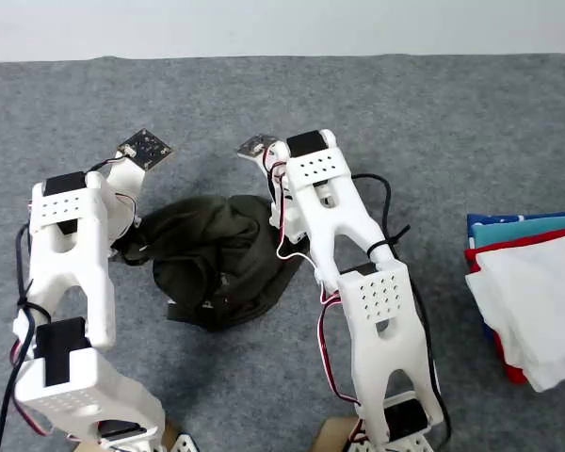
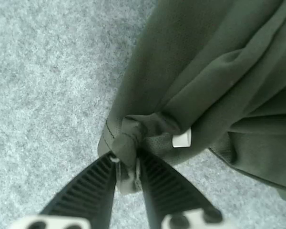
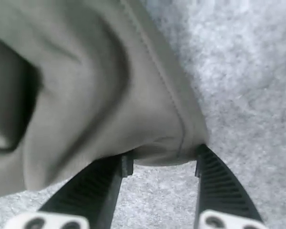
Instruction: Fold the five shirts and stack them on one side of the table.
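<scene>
Shirts already folded lie in a stack (image 1: 532, 301) at the right edge of the high view. A white one is on top, with red, teal and blue edges peeking from beneath it. We count four layers there, though the lower ones are mostly covered, so we hold that count loosely. By our reading that part of the job is done and the stacking side has been chosen.

One piece remains: the olive shirt (image 1: 221, 264), which sits crumpled in the middle of the frame on the grey table (image 1: 264, 94), between the two arms and well apart from the stack. No fold shows in it yet; it is a heap of loose creases.

Our left claw (image 2: 126, 164) is clenched on a bunched bit of the shirt's hem at the heap's left side, with the cloth gathered tight between the jaws. Our right claw (image 3: 161, 164) is at the heap's right side, its jaws standing apart with a seamed edge of the fabric lying between them, not squeezed as far as we can see.

We judge the task well past halfway. What is left is to spread this last shirt flat, fold it, and carry it across onto the white one.
</scene>
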### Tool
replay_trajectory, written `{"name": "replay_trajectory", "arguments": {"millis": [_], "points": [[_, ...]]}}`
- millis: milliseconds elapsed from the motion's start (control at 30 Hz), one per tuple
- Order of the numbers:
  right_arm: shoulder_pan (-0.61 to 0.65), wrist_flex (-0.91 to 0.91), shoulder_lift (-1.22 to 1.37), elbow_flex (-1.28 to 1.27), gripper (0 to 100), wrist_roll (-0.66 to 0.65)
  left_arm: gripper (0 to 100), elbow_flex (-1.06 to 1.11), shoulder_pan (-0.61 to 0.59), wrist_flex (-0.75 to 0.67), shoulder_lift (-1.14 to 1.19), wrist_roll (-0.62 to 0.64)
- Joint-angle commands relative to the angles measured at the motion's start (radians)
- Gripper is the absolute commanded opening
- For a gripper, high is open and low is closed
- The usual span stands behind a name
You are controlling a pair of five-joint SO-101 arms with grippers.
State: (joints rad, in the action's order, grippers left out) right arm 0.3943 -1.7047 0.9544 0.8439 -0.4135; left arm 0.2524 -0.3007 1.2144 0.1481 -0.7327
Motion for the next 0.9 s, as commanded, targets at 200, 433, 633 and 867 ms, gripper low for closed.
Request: {"name": "replay_trajectory", "arguments": {"millis": [200, 433, 633, 867], "points": [[-0.007, 0.030, 0.084, 0.051, 20.3, 0.009, 0, -0.015, 0.006, -0.015, -0.049, 0.003], [-0.012, 0.021, 0.091, 0.095, 2.6, -0.080, 0, -0.015, 0.006, -0.015, -0.049, 0.003], [-0.044, -0.042, 0.054, 0.196, 1.0, -0.147, 0, -0.035, 0.015, -0.009, -0.061, 0.003], [-0.091, -0.090, -0.094, 0.334, 1.0, -0.161, 0, -0.213, 0.057, 0.112, -0.149, 0.003]]}}
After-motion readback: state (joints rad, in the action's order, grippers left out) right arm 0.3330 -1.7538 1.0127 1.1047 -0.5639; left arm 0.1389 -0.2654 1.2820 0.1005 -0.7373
